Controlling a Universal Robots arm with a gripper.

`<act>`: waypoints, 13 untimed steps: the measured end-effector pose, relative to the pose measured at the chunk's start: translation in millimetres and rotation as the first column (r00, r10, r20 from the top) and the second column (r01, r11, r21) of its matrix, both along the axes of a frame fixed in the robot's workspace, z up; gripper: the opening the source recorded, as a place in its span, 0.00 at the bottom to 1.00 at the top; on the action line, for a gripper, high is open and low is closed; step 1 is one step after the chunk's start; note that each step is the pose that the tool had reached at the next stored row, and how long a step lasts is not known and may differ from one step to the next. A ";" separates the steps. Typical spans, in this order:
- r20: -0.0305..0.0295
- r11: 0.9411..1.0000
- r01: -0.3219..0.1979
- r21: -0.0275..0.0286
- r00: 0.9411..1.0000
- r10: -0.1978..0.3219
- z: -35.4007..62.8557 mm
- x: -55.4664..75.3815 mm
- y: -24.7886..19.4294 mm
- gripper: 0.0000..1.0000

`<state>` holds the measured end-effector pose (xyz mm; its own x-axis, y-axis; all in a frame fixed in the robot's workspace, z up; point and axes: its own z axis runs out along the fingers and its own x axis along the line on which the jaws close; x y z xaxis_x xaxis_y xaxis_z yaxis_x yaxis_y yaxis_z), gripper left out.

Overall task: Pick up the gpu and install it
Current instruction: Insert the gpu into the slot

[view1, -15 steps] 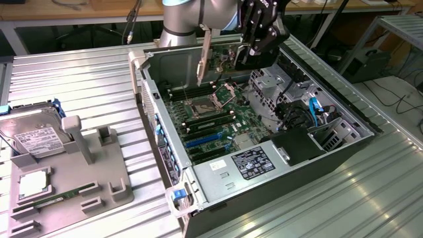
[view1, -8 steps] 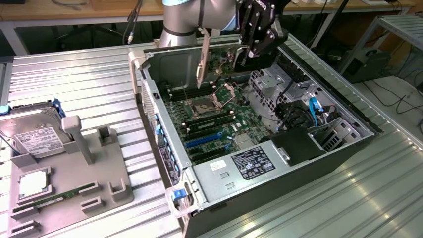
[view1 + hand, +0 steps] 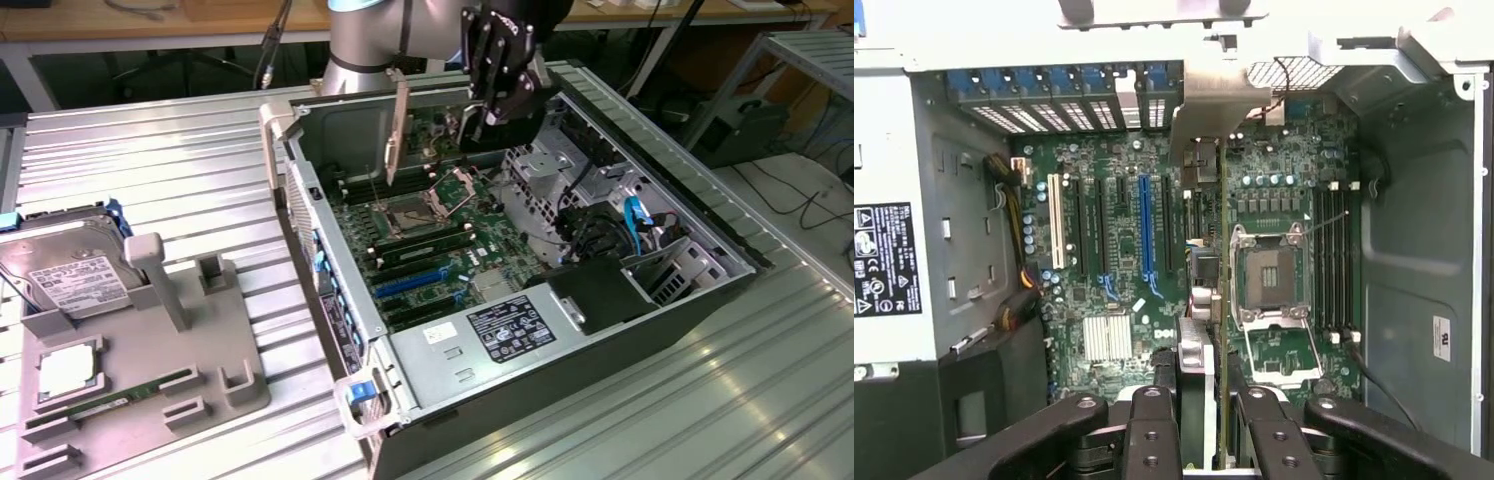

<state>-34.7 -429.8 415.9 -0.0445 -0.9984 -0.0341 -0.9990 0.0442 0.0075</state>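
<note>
One open PC case (image 3: 304, 215) lies in the middle of the table (image 3: 160, 180), one motherboard (image 3: 1124, 170) inside. One gray tray (image 3: 200, 350) by the table's edge on the exterior view's left carries one hard drive (image 3: 74, 280) and one RAM stick (image 3: 120, 400). The tool (image 3: 487, 115) is clamped on the gpu (image 3: 430, 115), which hangs upright over the motherboard, right by the one open CPU socket (image 3: 1269, 275).

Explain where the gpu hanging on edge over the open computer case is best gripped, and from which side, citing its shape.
Probably best: grip the gpu across its two flat faces at the upper edge, coming from above, as the claw does now. It is a thin card standing on edge, so the faces suit opposing pads, and its lower edge and silver bracket stay free.
</note>
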 end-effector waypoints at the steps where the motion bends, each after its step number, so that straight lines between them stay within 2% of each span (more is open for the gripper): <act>1: 0.000 1.000 0.000 0.000 1.000 0.000 -2.6 0.0 0.1 0.28; 13: 0.000 1.000 0.000 0.000 1.000 0.000 -19.4 0.0 0.1 0.28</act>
